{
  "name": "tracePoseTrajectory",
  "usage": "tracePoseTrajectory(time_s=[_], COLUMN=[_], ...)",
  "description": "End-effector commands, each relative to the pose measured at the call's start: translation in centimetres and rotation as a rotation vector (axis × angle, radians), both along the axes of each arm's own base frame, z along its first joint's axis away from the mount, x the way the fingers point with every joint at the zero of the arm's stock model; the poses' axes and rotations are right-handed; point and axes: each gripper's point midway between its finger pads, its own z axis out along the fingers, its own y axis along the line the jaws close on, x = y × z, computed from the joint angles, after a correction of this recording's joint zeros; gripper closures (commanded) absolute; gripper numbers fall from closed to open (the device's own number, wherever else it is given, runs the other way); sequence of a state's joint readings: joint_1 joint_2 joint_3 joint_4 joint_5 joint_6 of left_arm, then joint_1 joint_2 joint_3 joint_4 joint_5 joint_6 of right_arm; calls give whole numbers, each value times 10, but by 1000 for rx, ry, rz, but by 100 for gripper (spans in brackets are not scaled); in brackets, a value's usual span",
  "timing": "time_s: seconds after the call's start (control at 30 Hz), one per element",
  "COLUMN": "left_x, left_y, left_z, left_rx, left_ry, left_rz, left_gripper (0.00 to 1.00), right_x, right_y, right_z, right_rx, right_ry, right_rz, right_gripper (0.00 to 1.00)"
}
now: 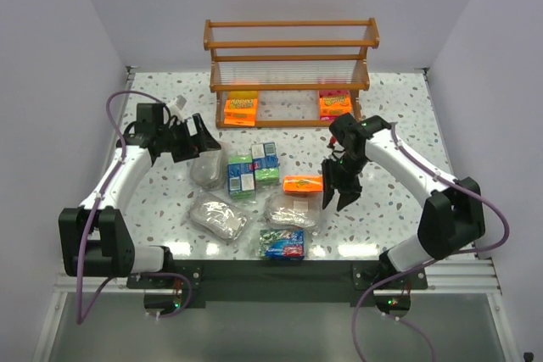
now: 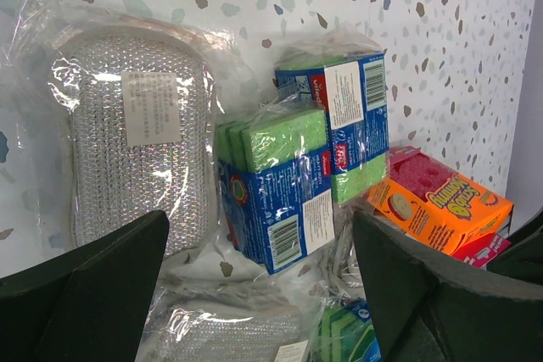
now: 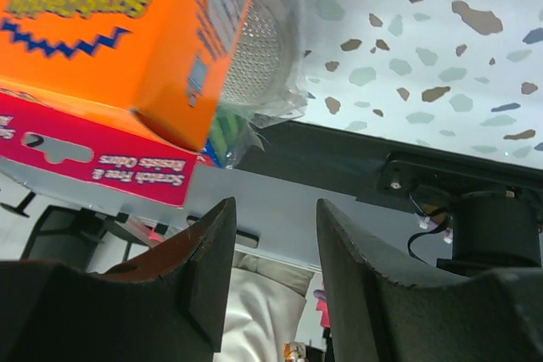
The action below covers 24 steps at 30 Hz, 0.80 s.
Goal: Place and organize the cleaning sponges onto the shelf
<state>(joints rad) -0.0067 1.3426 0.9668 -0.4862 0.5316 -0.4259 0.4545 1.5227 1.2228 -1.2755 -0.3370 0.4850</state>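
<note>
1. The orange-brown wooden three-tier shelf [image 1: 290, 44] stands at the far edge of the speckled counter [image 1: 399, 116]. Its bottom tier holds two flat sponge packs, an orange-and-yellow one at the left end [image 1: 240, 108] and an orange-and-pink one at the right end [image 1: 334, 105].
2. A third pack, orange-and-pink, lies mid-counter, touching an oval silvery-grey pack in clear wrap [image 1: 293, 208].
3. The right tool [image 1: 336, 192] hangs just beside that third pack, fingers partly apart with nothing between them.
4. Two boxy green-and-blue packs [image 1: 253, 169] sit together; another green-and-blue pack [image 1: 284, 243] lies near the front edge. Two more silvery packs [image 1: 206, 169] [image 1: 218, 218] lie to the left.
5. The left tool [image 1: 193, 143] is spread wide and holds nothing, just beside the upper silvery pack.
</note>
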Motion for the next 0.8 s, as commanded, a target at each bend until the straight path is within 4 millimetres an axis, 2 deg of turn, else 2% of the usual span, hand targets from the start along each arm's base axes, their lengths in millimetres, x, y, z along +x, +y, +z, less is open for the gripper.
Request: tracePoseTrajectory(time_s=[0.0, 0.1, 0.2, 0.3, 0.37, 0.4, 0.43, 0.47, 0.5, 0.53, 0.57, 0.6, 0.63, 0.77], left_x=[11, 11, 11, 10, 10, 11, 10, 11, 10, 10, 8, 8, 8, 6], left_y=[-3, -3, -3, -4, -5, -5, -5, -5, -4, -4, -5, -5, -5, -6], left_z=[16, 16, 17, 15, 16, 17, 17, 18, 17, 17, 16, 15, 16, 14], left_rx=[-13, -13, -12, -18, -22, -24, -22, -23, -22, -23, -24, -24, -27, -32], left_ry=[-73, -72, -77, -71, -72, -75, -74, -78, -75, -76, -71, -71, -71, -65], left_rz=[-26, -28, -26, -24, -26, -24, -26, -25, -24, -23, -27, -27, -26, -29], left_gripper=[5, 5, 5, 5, 5, 5, 5, 5, 5, 5, 5, 5, 5, 5], right_x=[-11, -17, -8, 3, 0, 5, 3, 4, 16, 15, 21, 31, 34, 58], right_y=[-18, -18, -9, -1, 9, 16, 18, 22, 29, 30, 27, 28, 25, 26], right_z=[0, 4, 25, 45, 45, 52, 43, 42, 54, 42, 42, 54, 51, 76], right_rx=[-68, -40, 39, 86, 131, 191, 190, 221, 312, 310, 323, 387, 396, 521], right_ry=[-23, -41, -149, -240, -204, -250, -199, -195, -269, -207, -232, -289, -273, -356], right_rz=[26, 27, 6, -99, -224, -273, -397, -459, -519, -657, -729, -786, -883, -1009], right_gripper=[53, 54, 46, 35, 33, 32, 32, 32, 32, 33, 32, 32, 32, 32])
